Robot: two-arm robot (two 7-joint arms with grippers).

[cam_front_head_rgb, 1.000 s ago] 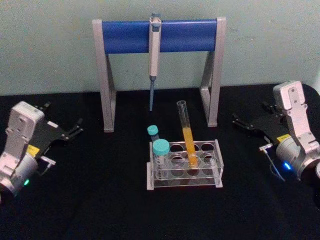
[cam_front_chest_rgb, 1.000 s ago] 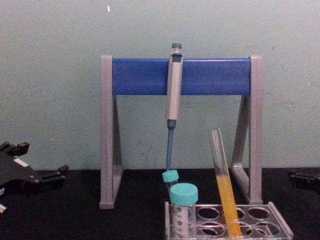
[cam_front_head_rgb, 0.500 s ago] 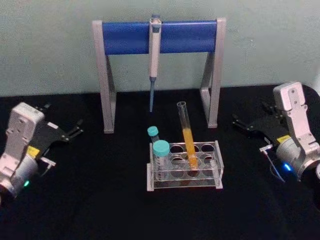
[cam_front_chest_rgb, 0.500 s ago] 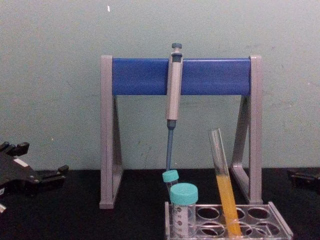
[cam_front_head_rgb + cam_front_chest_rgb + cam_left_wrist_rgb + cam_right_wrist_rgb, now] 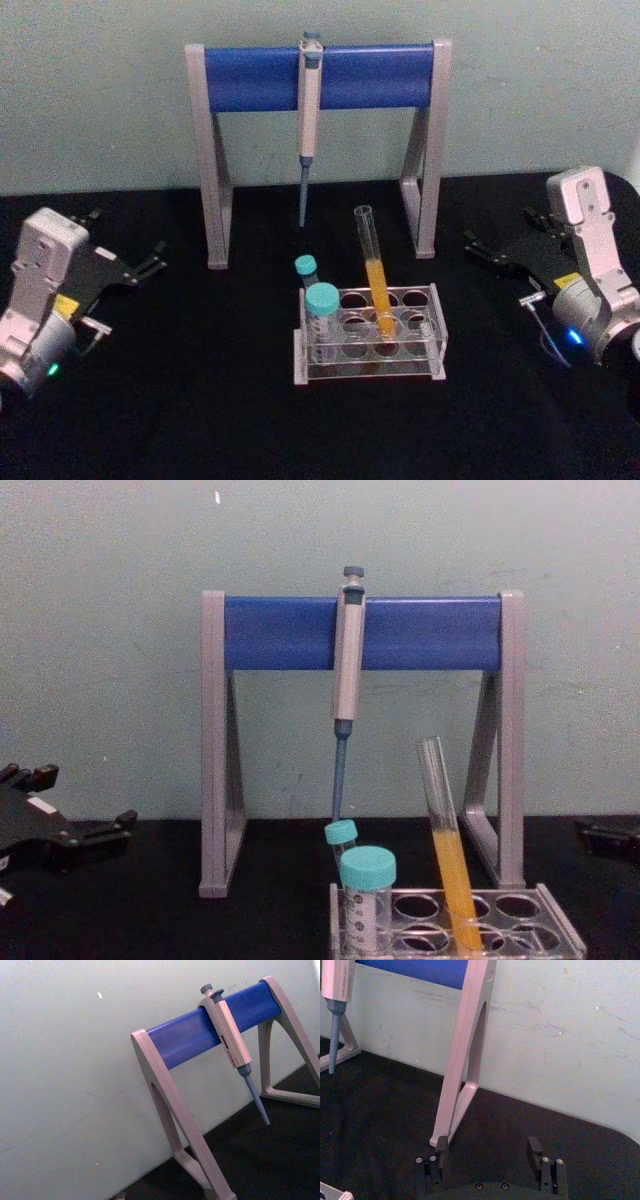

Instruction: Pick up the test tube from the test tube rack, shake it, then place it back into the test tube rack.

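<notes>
Slim test tube (image 5: 372,268) half orange, tilted in rack (image 5: 369,337)

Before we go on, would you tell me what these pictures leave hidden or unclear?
- Test tube rack, chest view: its base is cut off by the bottom edge, so the seated end of the test tube is unseen.
- Rear teal-capped tube, chest view: its body hides behind the front teal-capped tube.
- Left gripper, head view: fingers apart.
- Right gripper, right wrist view: fingers apart, empty.
</notes>
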